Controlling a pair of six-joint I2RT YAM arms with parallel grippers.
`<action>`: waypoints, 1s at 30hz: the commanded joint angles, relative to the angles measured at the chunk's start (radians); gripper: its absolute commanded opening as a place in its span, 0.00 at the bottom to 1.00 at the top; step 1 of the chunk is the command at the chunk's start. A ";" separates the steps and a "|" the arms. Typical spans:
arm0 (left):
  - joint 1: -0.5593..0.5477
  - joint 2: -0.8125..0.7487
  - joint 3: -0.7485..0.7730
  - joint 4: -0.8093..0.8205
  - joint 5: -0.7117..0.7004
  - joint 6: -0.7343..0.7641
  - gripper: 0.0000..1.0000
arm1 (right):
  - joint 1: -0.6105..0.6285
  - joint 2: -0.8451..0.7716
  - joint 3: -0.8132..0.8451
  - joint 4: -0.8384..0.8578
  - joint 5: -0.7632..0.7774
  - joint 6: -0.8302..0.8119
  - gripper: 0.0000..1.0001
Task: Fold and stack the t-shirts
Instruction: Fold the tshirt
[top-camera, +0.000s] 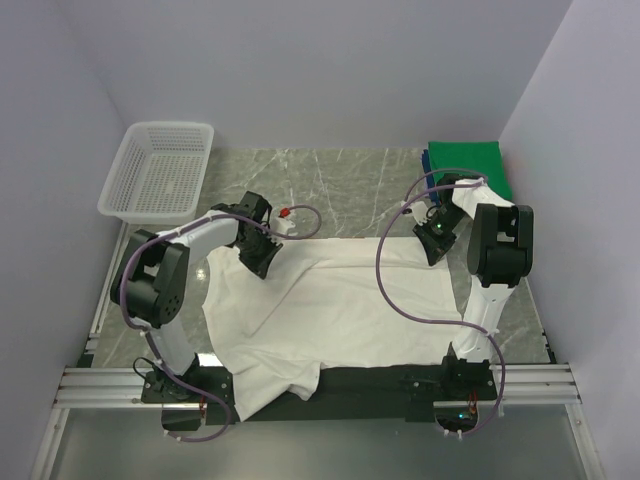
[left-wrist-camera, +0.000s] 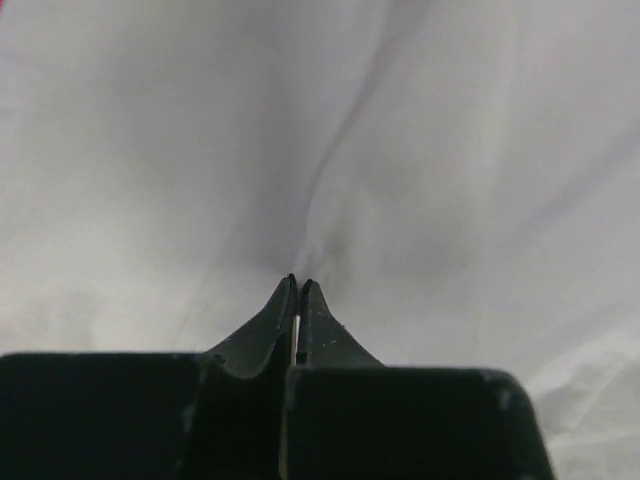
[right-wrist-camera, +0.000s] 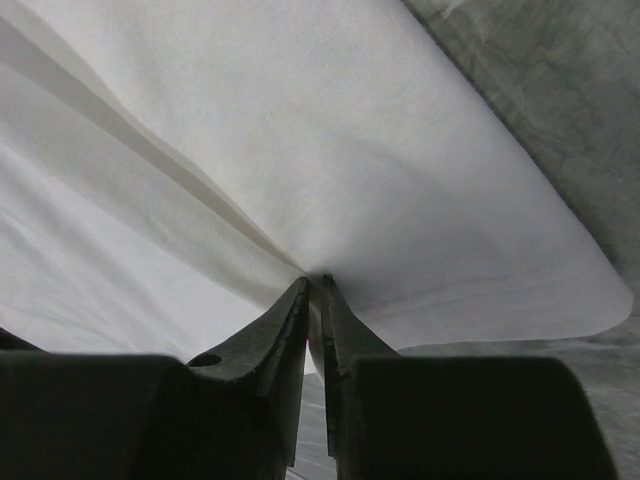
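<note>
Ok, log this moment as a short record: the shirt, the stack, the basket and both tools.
white t-shirt: spread wrinkled on the table, between the arms
left tool: shut, pinching the white t-shirt near its far left edge
right tool: shut, pinching the far right edge, where the cloth is doubled
folded stack: green t-shirt on top of blue t-shirt, far right corner
basket: white mesh, far left, apart from the shirt

white mesh basket (top-camera: 160, 170) far-left on marble table (top-camera: 340, 185)
</note>
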 joint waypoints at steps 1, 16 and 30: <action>-0.035 -0.130 0.034 -0.080 0.125 0.040 0.01 | -0.003 -0.027 -0.002 -0.006 0.013 -0.019 0.18; -0.251 -0.259 -0.089 -0.221 0.250 0.172 0.01 | -0.028 -0.047 -0.022 -0.022 0.064 -0.042 0.24; -0.357 -0.173 -0.086 -0.125 0.288 0.054 0.38 | -0.031 -0.056 -0.021 -0.032 0.080 -0.045 0.27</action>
